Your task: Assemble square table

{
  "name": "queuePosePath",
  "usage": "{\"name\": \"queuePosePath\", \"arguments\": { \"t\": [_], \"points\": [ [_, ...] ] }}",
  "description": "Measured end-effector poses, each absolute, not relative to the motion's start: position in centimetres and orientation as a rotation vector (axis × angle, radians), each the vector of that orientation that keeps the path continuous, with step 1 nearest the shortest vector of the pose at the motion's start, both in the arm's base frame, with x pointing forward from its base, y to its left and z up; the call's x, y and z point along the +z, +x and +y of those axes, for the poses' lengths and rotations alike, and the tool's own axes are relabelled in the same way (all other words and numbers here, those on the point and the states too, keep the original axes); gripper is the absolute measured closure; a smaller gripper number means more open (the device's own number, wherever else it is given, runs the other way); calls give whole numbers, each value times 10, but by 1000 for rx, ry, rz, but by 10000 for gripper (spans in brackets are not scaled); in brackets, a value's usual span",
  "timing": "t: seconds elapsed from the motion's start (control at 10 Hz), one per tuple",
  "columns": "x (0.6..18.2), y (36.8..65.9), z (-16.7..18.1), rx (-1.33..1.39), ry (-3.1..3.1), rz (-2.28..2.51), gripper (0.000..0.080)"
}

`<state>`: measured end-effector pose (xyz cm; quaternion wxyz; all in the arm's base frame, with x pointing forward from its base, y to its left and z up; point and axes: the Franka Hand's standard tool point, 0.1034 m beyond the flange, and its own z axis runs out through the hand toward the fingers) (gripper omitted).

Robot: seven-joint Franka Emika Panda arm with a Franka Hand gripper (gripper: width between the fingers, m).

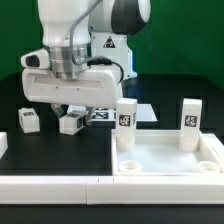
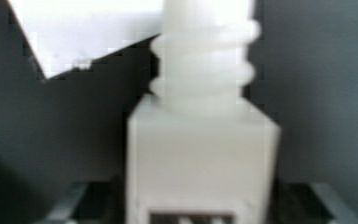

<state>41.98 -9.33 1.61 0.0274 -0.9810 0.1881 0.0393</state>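
At the front of the exterior view, a long white rail (image 1: 55, 182) runs along the black table (image 1: 40, 150). Just behind it, on the exterior view's right, lies the square panel (image 1: 170, 152), raised rim up, with 2 round corner sockets showing along its near edge. 2 legs stand upright at its far corners, the first standing leg (image 1: 126, 118) toward the exterior view's left and the second standing leg (image 1: 190, 118) toward its right, each with its tag facing the camera.

Farther back on the exterior view's left, a loose leg (image 1: 28, 122) rests on the table. Near it, the gripper (image 1: 72, 108) hangs low over the table and is opening around another leg (image 1: 68, 123).

From the wrist view, that leg (image 2: 197, 150) fills the centre, its threaded end pointing away from the camera, and dark fingers (image 2: 87, 205) are on both sides of its square body.

Behind the gripper lies the marker board (image 1: 108, 116).
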Motion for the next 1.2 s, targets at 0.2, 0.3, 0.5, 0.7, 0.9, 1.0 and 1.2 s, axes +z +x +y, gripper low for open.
{"name": "queuePosePath", "arguments": {
  "t": [0.2,0.3,0.5,0.7,0.9,1.0,1.2],
  "points": [
    [40,431,-94,341,-2947,562,179],
    [48,441,-95,456,-2903,551,179],
    [40,446,-106,699,-2805,556,151],
    [30,442,-110,975,-2673,548,151],
    [31,440,-105,1135,-2588,530,151],
    [27,442,-106,1164,-2572,526,151],
    [27,442,-103,1187,-2562,524,151]
  ]
}}
